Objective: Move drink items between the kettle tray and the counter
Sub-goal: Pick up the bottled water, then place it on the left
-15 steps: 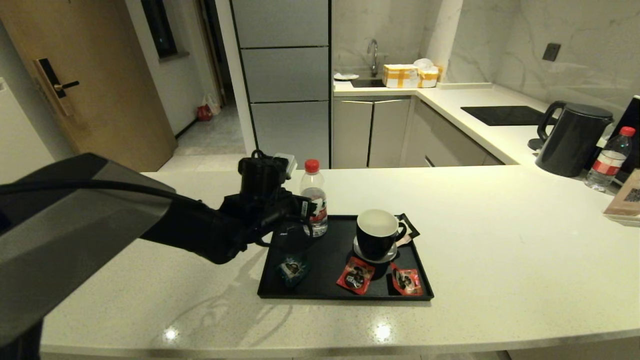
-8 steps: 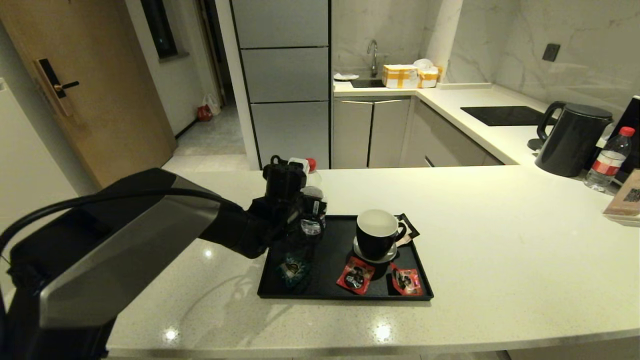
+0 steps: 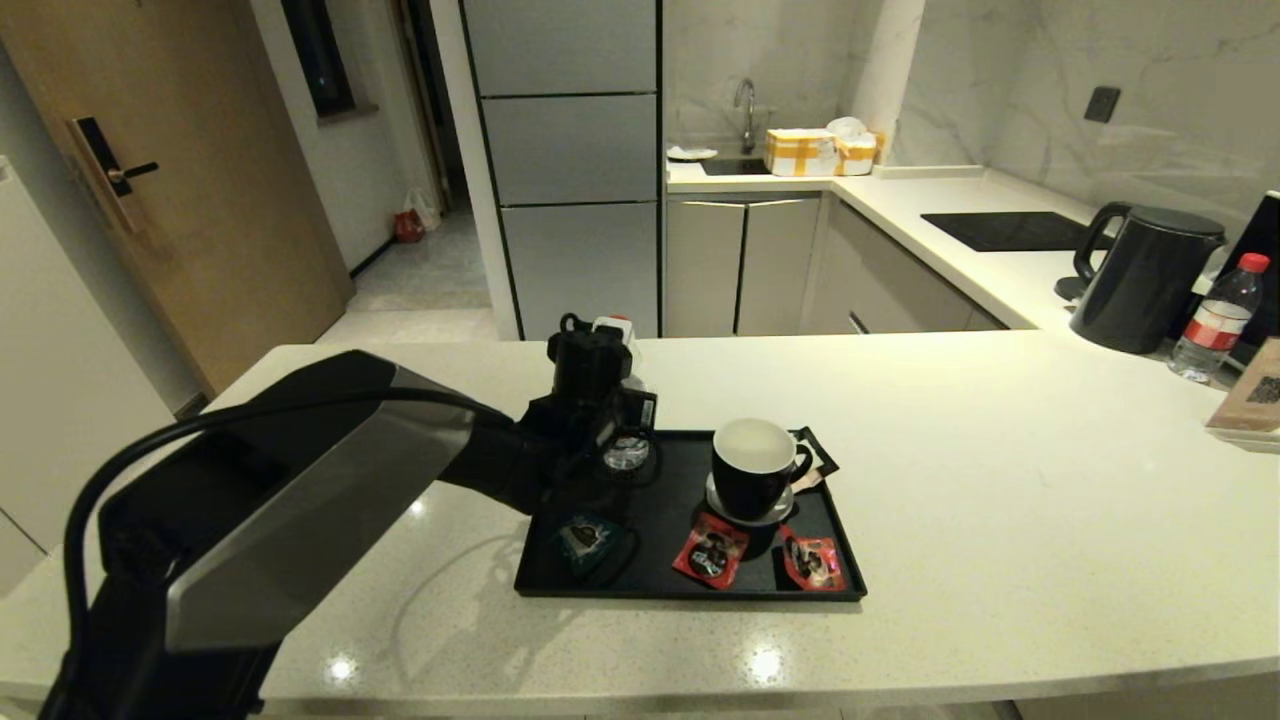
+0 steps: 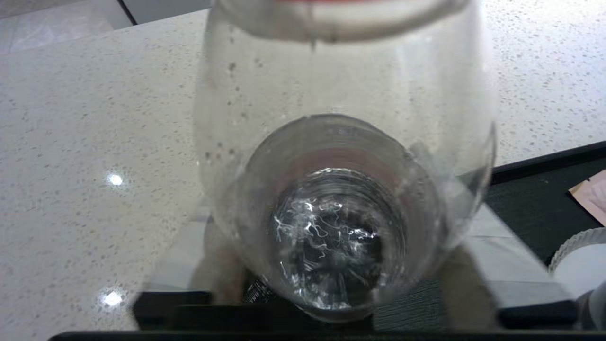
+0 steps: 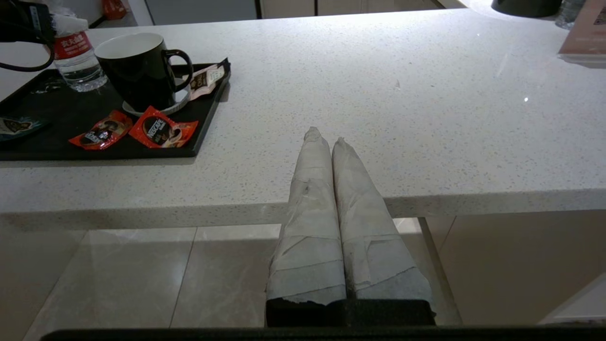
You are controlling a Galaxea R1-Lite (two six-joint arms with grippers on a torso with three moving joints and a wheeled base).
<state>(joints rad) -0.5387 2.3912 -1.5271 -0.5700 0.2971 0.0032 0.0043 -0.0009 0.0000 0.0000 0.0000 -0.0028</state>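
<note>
The clear water bottle [image 3: 627,453] with the red label stands upright in the far left corner of the black kettle tray [image 3: 660,592]. My left gripper [image 3: 612,415] reaches around it from the side and hides most of it in the head view. In the left wrist view the bottle [image 4: 338,213] fills the space between the two spread fingers [image 4: 222,270], and the gripper [image 4: 338,222] looks open around it. The teal sachet [image 3: 585,535] lies at the tray's front left. My right gripper [image 5: 325,135] is shut and empty at the counter's [image 3: 1000,480] front edge.
On the tray stand a black mug [image 3: 752,470] on a coaster and two red sachets [image 3: 711,550] [image 3: 815,562]. At the far right of the counter are a black kettle [image 3: 1145,280], a second bottle [image 3: 1215,320] and a brown card [image 3: 1250,400]. A hob panel [image 3: 1005,230] lies behind.
My left arm has swung right and forward. Its gripper went from beside the bottle's left to around it. The bottle still stands on the tray.
</note>
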